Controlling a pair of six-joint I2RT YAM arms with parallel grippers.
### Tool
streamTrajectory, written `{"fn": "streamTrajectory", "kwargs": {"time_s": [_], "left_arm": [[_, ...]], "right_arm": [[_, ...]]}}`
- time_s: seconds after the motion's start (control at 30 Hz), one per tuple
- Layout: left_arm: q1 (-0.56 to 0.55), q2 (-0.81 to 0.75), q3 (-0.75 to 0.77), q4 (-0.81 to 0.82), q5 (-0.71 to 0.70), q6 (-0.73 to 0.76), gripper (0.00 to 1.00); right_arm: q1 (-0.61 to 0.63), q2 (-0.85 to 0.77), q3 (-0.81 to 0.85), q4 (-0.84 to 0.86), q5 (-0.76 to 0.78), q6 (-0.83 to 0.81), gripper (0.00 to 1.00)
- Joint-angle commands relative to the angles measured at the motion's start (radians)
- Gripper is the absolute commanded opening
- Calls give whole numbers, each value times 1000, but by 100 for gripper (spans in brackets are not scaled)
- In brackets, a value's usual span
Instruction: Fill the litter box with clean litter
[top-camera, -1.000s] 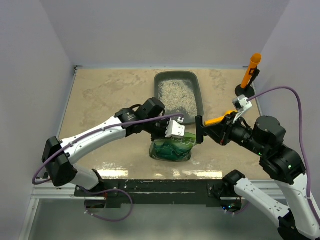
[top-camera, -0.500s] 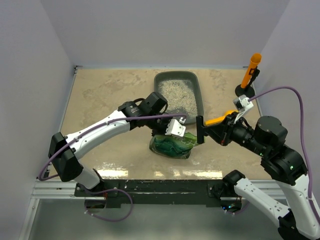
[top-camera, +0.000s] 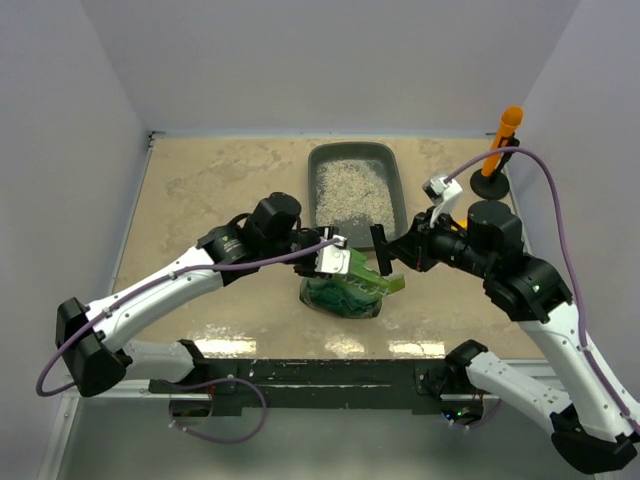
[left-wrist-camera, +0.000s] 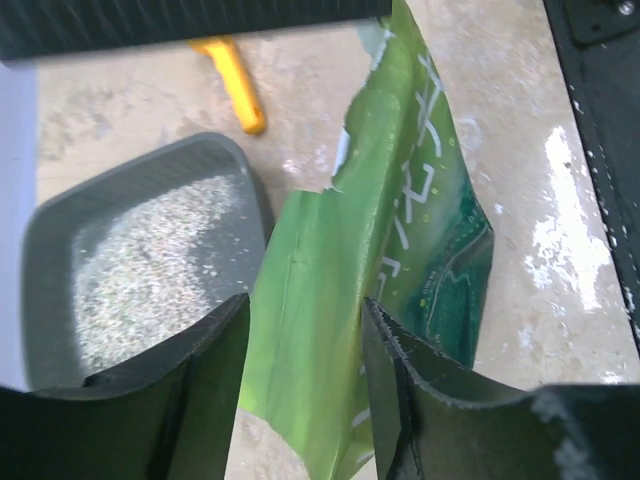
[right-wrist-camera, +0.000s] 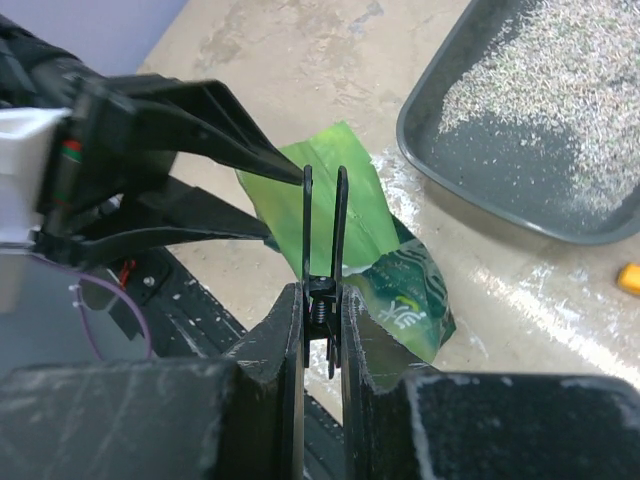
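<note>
The left gripper (top-camera: 335, 262) reaches in from the left over the beige mottled stone-look tabletop (top-camera: 200, 190), its two dark fingers (left-wrist-camera: 195, 385) parted on either side of the upper flap of the glossy green printed bag (top-camera: 345, 292); in the left wrist view the flap runs between them, but whether they touch it cannot be told. The bag sits on the tabletop just in front of the shallow dark grey rectangular plastic litter box (top-camera: 357, 190), which lies toward the back centre of the table and holds a layer of fine pale whitish-grey litter granules (top-camera: 352, 183). To the right, the right gripper (top-camera: 388, 258) meets the bag's top from the other side, its jaws closed on a thin black clip (right-wrist-camera: 323, 250) at the bag's upper edge. Farther right, an orange-handled tool (top-camera: 500, 140) stands upright in a black base near the back wall.
</note>
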Motion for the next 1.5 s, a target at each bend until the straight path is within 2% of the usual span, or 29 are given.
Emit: {"fn": "streamTrajectory", "kwargs": {"time_s": [0.0, 0.13, 0.4, 0.67, 0.83, 0.9, 0.93, 1.07, 1.3, 1.47], "left_arm": [[2, -73, -19, 132, -55, -70, 54], [2, -83, -35, 117, -85, -120, 54], [2, -103, -88, 57, -61, -181, 53], [4, -181, -165, 52, -99, -181, 53], [4, -238, -156, 64, -165, -195, 54], [4, -244, -148, 73, -242, -227, 56], [3, -239, -135, 61, -300, -238, 56], [6, -227, -101, 6, -352, -296, 56], [6, -288, -137, 9, -349, -397, 56], [6, -339, -150, 17, -355, -426, 56]], "right_arm": [[3, 44, 11, 119, -64, -131, 0], [5, 63, 26, 146, -181, -229, 0], [40, 110, 55, 173, -293, -326, 0], [65, 198, 132, 124, -276, -364, 0], [69, 215, 151, 104, -279, -375, 0], [80, 221, 146, 97, -307, -378, 0], [81, 224, 141, 98, -323, -378, 0], [98, 228, 131, 94, -371, -380, 0], [173, 238, 94, 87, -308, -369, 0], [255, 261, 95, 98, -151, -351, 0]]}}
